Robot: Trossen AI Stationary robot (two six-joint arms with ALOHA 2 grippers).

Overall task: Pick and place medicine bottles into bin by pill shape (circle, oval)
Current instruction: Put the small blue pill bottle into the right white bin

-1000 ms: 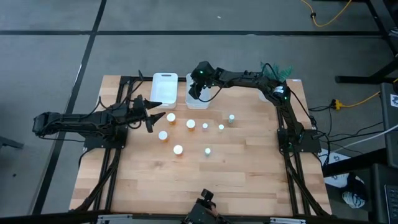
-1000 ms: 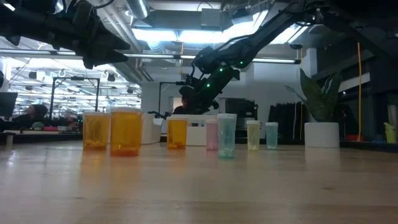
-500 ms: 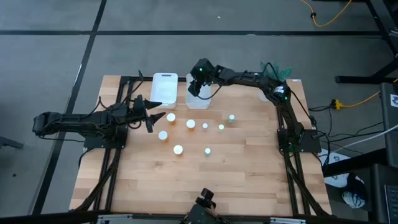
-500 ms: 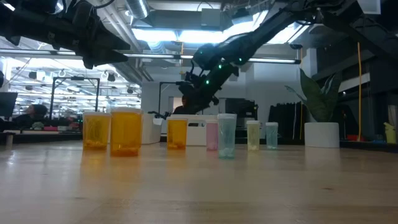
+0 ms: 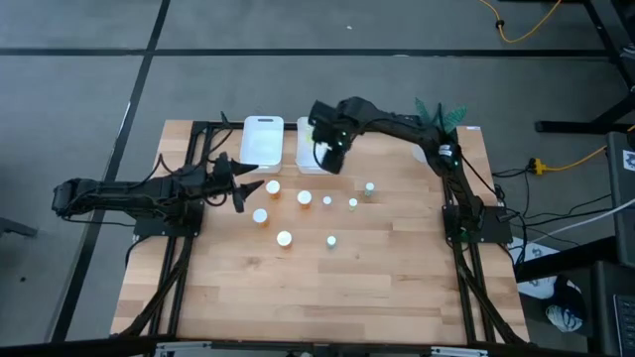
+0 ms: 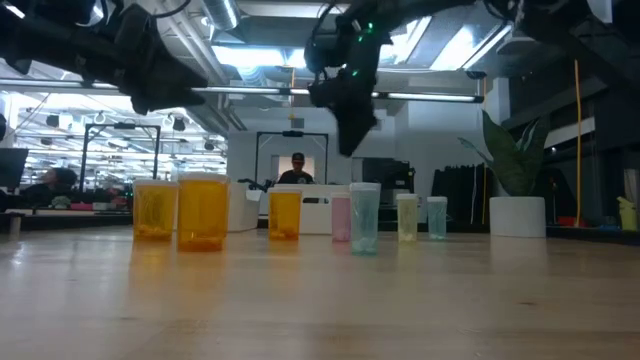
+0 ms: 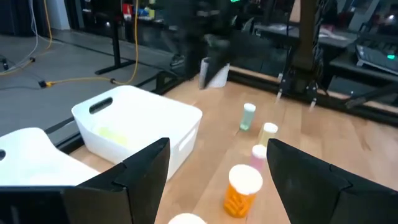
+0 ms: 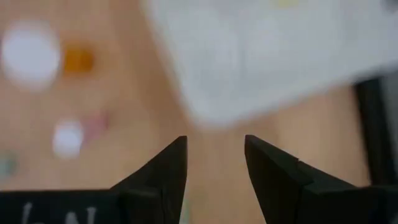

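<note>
Hovering open and empty over the near edge of the white bin (image 5: pixel 314 157), the right gripper (image 5: pixel 330 157) is facing 8 bottles (image 5: pixel 305 197) standing close together on the table; reaching down could be knocking a neighbour over. The left gripper (image 5: pixel 238 190) is waiting open beside them.

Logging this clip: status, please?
Right pincer open, empty, over the right bin's edge. Left pincer open beside the bottles. Eight bottles on table. Nothing in the way.

A pale wooden surface (image 5: pixel 377 278) carries 2 white bins (image 5: pixel 262 141) at its far edge. 8 white-capped medicine bottles (image 5: pixel 284 238) stand scattered near the middle.
</note>
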